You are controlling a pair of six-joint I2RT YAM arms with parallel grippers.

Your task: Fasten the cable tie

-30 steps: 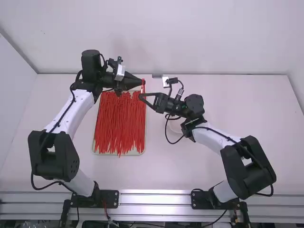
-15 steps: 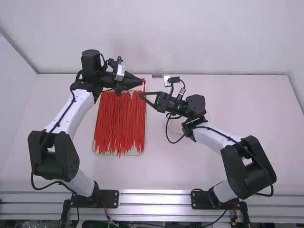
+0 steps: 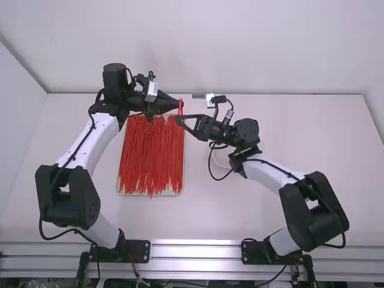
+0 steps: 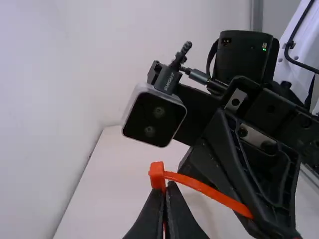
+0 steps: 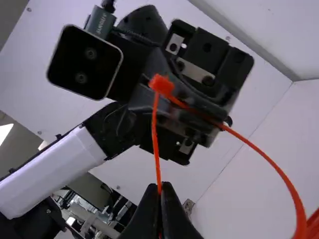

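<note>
A single red cable tie [image 3: 180, 110] hangs in the air above the far end of the tray, held between both grippers. My left gripper [image 3: 179, 104] is shut on it just below its square head [image 4: 156, 172], and the strap runs off toward the right gripper's body [image 4: 249, 164]. My right gripper [image 3: 179, 118] sits just under the left one. It is shut on the strap's thin end [image 5: 157, 149], which points up at the head [image 5: 161, 83]. The rest of the strap [image 5: 271, 164] bows out in a loop to one side.
A pile of red cable ties [image 3: 151, 153] lies on a flat beige tray [image 3: 180, 193] under and in front of the grippers. White table stretches free to the right [image 3: 312, 132]. A small grey block [image 3: 209, 101] stands at the back.
The right gripper has crept slightly up toward the left gripper, bringing the strap end closer to the head. The left arm has stayed where it was.
</note>
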